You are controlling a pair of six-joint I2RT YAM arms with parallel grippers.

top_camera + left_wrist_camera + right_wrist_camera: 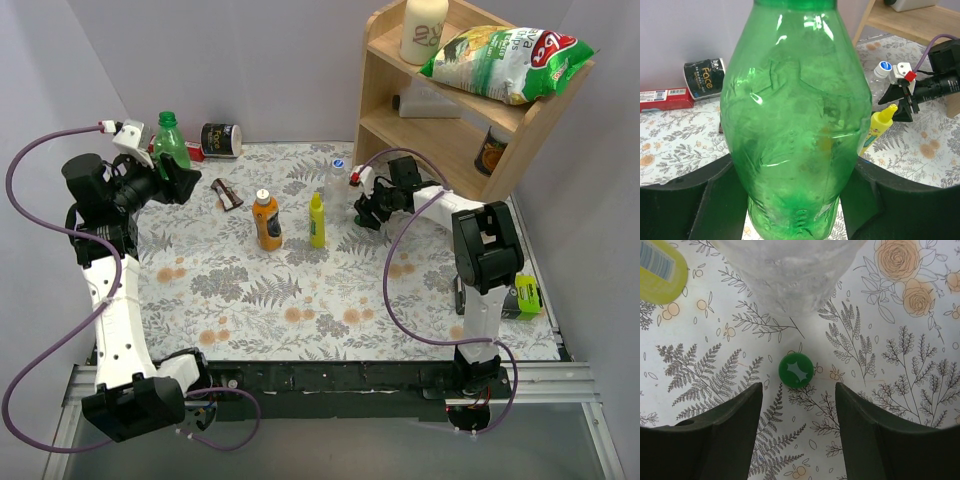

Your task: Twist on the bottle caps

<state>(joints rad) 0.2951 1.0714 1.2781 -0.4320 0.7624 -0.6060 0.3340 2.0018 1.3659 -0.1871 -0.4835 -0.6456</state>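
Green cap (796,370) flat on the floral cloth (300,290) a little right of centre, just before the clear bottle (790,270), right gripper (798,395) spread wide over it, touching nothing, left gripper (792,172) clamped around the green bottle (795,110), far-left corner.

1. This place is a robot test lab, dressed like a corner of a home.
2. Two robot arms (110,300) stand bolted on a metal rail (560,385) at the edge of the flowered desk (300,310), with purple cables (386,290).
3. The left claw (176,172) grips a green bottle (168,140).
4. Plain walls (250,60) close the desk in; a wooden shelf (372,110) and a chips bag (505,55) give the home look.
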